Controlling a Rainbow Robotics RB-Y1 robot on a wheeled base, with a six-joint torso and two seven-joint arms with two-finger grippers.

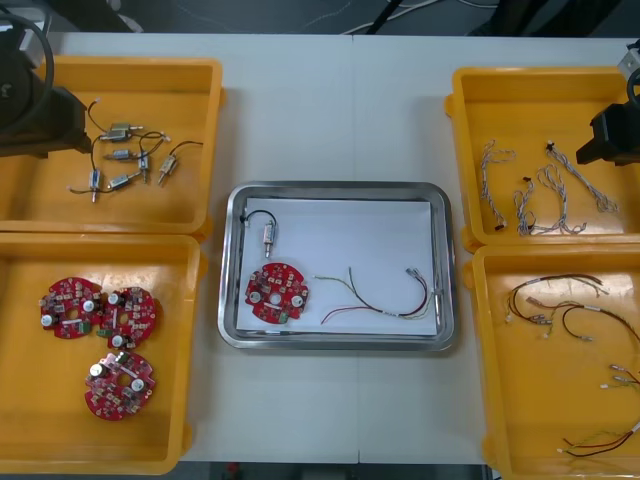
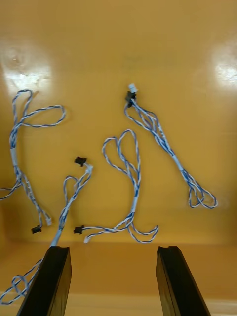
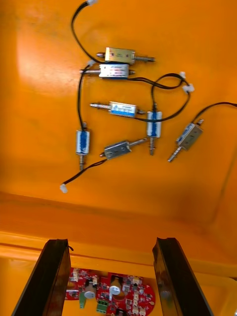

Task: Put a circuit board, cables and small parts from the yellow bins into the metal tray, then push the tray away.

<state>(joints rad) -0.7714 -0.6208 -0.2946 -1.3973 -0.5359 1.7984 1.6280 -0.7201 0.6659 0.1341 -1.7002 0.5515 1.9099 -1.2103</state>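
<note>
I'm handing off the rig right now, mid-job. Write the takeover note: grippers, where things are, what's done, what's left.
Left gripper: open, hovering over the small metal parts in the far-left bin.
Right gripper: open, hovering over the twisted blue and white cables in the far-right bin.
Metal tray: centred between the bins, holding one circuit board, one black-leaded metal part and one multi-coloured cable.
Done: board, one part and one cable loaded.
Left: probably a twisted cable, which the right gripper looks set for; then push the tray away.
</note>
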